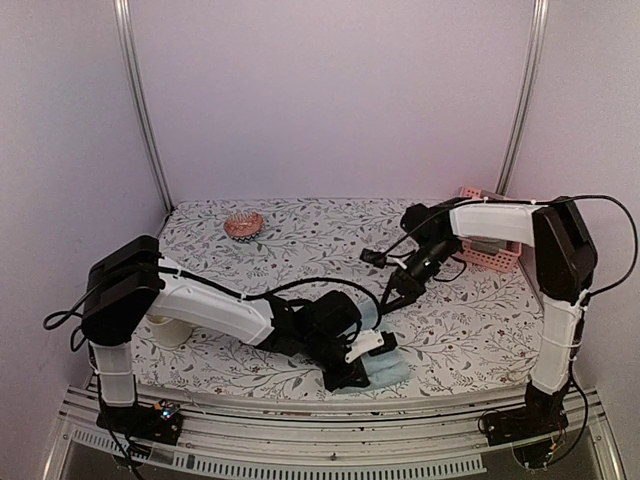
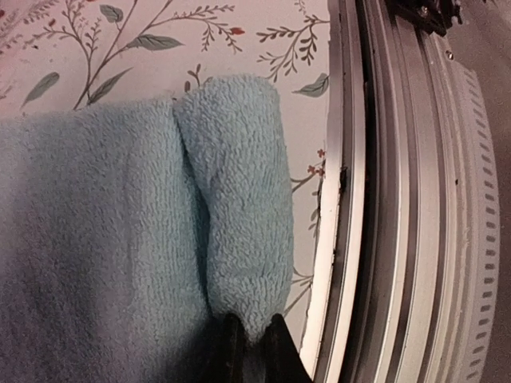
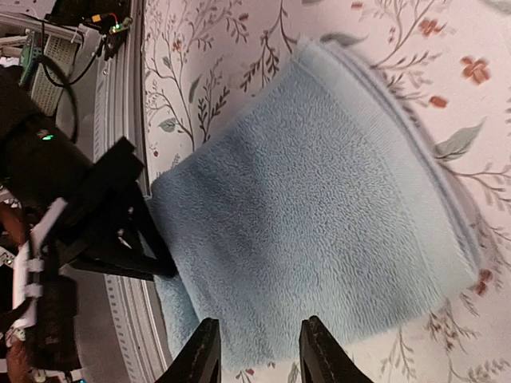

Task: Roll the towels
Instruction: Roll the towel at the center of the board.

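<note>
- From the top camera, you had the light blue towel (image 1: 392,372) lying at the table's near edge, right of centre. The left gripper (image 1: 350,372) was down on its left end, and that arm's dark links crowded the same side.
- The right gripper (image 1: 393,298) hung just behind the towel, apart from it. A pink basket (image 1: 490,256) sat at the far right beside that arm. A small round dish (image 1: 243,225) stood well apart at the far left. A pale round object (image 1: 170,330) showed half hidden under the left arm.
- Bare floral tablecloth (image 1: 470,320) lay open to the right of the towel.
- In the left wrist view, your fingers (image 2: 231,347) were nipped together on the end of the towel's rolled-over edge. That roll ran alongside the metal rail (image 2: 399,199), with only a thin strip of cloth between them.
- In the right wrist view, your fingers (image 3: 204,355) stood apart with nothing gripped, poised over the towel's near margin. The black left gripper sat at the towel's corner by the rail, hemming that side. Past the towel's ribbed far edge the cloth was bare.
</note>
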{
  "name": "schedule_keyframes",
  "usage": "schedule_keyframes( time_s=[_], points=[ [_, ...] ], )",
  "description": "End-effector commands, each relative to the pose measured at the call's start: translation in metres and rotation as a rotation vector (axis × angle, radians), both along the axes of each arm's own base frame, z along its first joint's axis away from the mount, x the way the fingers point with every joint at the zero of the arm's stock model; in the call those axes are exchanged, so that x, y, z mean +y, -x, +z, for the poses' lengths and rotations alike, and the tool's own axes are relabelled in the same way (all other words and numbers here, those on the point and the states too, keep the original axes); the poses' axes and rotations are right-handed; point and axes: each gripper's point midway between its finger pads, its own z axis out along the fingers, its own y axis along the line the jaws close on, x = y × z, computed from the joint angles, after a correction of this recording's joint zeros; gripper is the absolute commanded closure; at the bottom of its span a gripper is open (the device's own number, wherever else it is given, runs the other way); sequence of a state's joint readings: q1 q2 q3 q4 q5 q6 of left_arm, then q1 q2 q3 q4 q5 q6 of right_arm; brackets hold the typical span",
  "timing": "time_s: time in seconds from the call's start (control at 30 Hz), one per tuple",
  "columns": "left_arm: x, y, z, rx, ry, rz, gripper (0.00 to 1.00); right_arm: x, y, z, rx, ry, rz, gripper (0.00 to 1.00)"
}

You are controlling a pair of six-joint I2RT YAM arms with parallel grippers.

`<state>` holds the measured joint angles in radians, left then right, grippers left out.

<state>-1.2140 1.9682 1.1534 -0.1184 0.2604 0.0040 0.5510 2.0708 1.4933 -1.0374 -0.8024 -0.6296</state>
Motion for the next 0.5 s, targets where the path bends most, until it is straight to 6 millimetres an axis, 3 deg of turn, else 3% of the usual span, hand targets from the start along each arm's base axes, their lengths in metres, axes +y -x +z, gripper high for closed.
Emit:
schedule_keyframes(
  time_s=[0.0,0.1,0.23,0.33,0.47],
  points=[
    [0.02,0.01,-0.029,0.297,-0.092,0.043,1.0,-0.02,-0.009,0.091,-0.26,-0.18,-0.04,0.62],
    [0.022,-0.002,-0.022,0.427,-0.039,0.084,1.0,-0.034,0.002,0.109,-0.342,-0.21,-0.066,0.62],
    [0.025,-0.009,-0.025,0.62,-0.018,0.119,1.0,-0.047,0.026,0.117,-0.471,-0.247,-0.023,0.62],
    [0.024,-0.009,-0.03,0.701,-0.016,0.126,1.0,-0.047,0.045,0.098,-0.594,-0.193,0.055,0.56],
    [0.028,-0.012,-0.043,0.757,-0.036,0.166,1.0,-0.03,0.077,0.062,-0.72,-0.094,0.215,0.43]
  ],
)
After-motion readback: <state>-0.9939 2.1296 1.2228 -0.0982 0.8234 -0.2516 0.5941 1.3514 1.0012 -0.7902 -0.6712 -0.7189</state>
